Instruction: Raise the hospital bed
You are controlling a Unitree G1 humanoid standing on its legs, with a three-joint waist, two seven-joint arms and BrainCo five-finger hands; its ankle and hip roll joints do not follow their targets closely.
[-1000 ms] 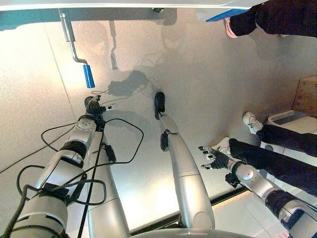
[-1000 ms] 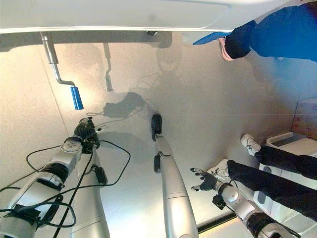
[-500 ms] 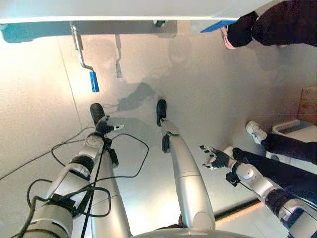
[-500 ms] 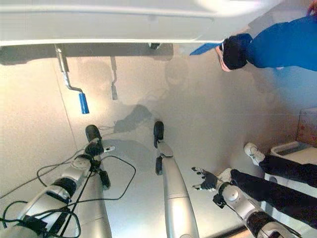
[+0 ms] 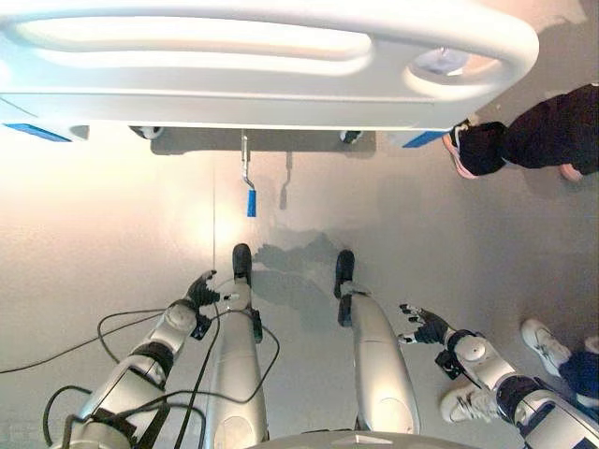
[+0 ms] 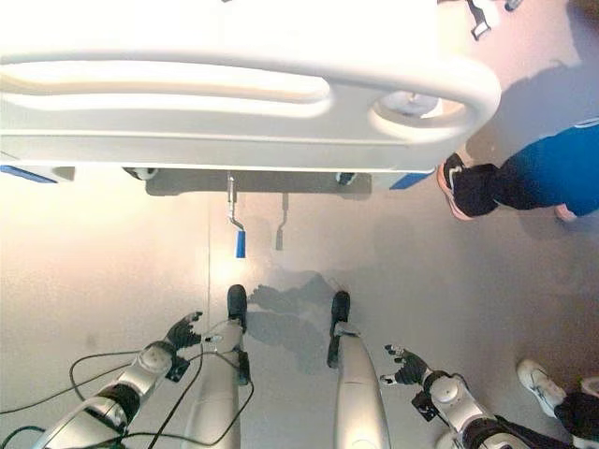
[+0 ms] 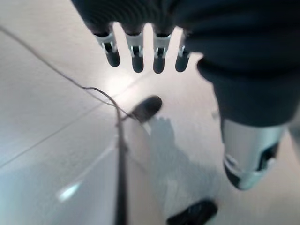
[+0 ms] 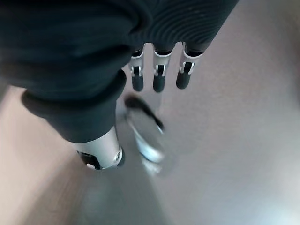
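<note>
The white footboard of the hospital bed [image 5: 271,65] spans the top of both eye views. Under its edge hangs a metal crank with a blue grip [image 5: 250,202], also seen from the other eye as the crank's blue grip [image 6: 240,243]. My left hand [image 5: 200,290] is low on the left, well short of the crank, fingers straight and holding nothing; the left wrist view shows its fingers [image 7: 136,58] over bare floor. My right hand [image 5: 423,327] hovers low on the right, open and empty, its fingers [image 8: 158,77] extended.
A person's leg and shoe [image 5: 487,150] stand by the bed's right corner. Another person's shoes [image 5: 543,337] are at the lower right, near my right arm. Pale floor [image 5: 112,243] lies between me and the bed.
The camera has tilted up: the bed's footboard now fills the top and the crank sits farther off, near centre. Both hands stay open and low.
</note>
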